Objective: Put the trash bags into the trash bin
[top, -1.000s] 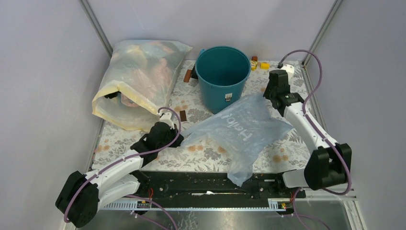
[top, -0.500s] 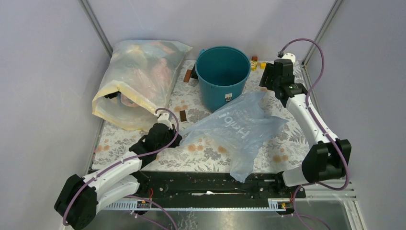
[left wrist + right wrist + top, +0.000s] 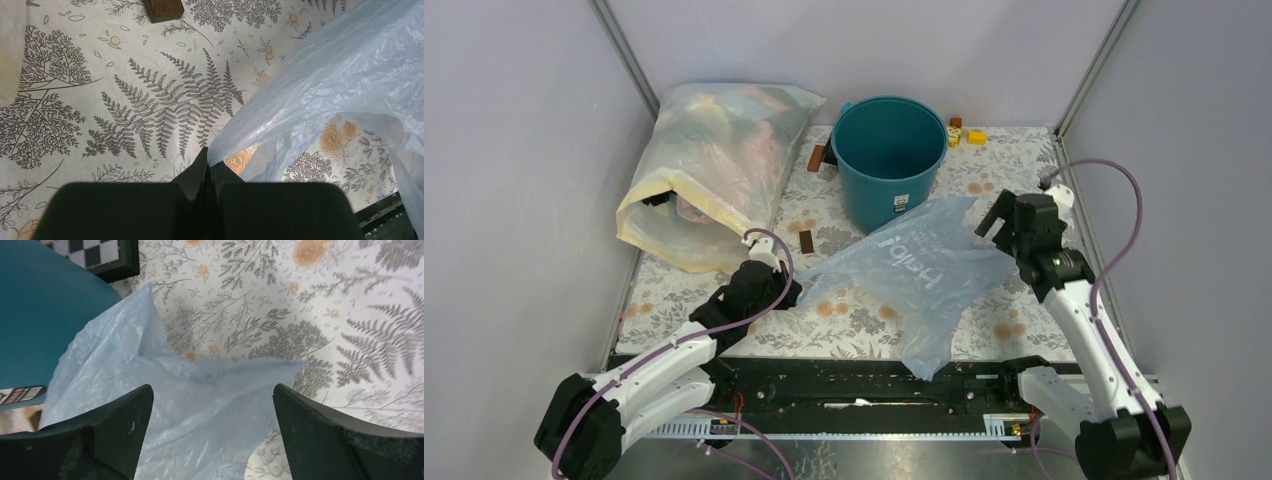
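The trash bag (image 3: pixel 919 270), pale blue and crinkly with white lettering, lies spread on the floral table in front of the trash bin (image 3: pixel 889 160), a teal bucket standing upright with a small label. My left gripper (image 3: pixel 792 290) is shut on the bag's left corner; in the left wrist view the film (image 3: pixel 340 75) runs up and right from the pinched jaw tips (image 3: pixel 207 157). My right gripper (image 3: pixel 996 222) hovers open over the bag's right edge. The right wrist view shows the bag (image 3: pixel 190 405) between its wide-apart fingers (image 3: pixel 212 390) and the bin's wall (image 3: pixel 40 315) at the left.
A large yellowish clear sack (image 3: pixel 714 170) with colourful contents lies at the back left. A small brown block (image 3: pixel 807 241) sits left of the bag, another (image 3: pixel 817 157) by the bin. Yellow blocks (image 3: pixel 976 137) lie at the back right. A checkered tile (image 3: pixel 100 255) rests behind the bin.
My right arm swung from the back right beside the bin toward the near side, over the bag's right edge, and its jaws opened. The left gripper kept its hold on the bag.
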`<act>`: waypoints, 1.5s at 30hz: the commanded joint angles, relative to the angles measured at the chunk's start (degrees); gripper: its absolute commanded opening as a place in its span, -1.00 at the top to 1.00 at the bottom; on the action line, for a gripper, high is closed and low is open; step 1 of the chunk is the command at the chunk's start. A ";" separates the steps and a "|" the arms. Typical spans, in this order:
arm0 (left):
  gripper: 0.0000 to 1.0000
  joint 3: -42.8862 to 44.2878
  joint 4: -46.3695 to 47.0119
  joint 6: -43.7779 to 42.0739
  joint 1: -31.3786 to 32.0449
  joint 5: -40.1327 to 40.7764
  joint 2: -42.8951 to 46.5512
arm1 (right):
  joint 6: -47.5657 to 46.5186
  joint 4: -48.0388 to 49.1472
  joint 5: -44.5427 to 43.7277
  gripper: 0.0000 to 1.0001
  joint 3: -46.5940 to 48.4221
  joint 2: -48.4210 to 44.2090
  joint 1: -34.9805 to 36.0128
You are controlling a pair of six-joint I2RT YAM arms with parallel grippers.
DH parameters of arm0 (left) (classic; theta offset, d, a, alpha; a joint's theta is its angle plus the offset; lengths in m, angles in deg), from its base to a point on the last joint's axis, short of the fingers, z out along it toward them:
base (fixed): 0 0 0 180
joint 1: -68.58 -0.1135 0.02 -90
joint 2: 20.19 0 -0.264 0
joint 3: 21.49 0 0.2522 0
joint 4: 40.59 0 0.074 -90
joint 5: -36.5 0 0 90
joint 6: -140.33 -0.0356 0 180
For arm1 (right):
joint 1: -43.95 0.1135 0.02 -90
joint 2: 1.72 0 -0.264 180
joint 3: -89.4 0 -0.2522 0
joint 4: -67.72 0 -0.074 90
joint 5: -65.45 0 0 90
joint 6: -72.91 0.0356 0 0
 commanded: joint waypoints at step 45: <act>1.00 22.91 -6.40 5.70 1.57 -27.12 2.74 | 1.72 -5.89 19.87 1.00 8.12 -15.81 -0.14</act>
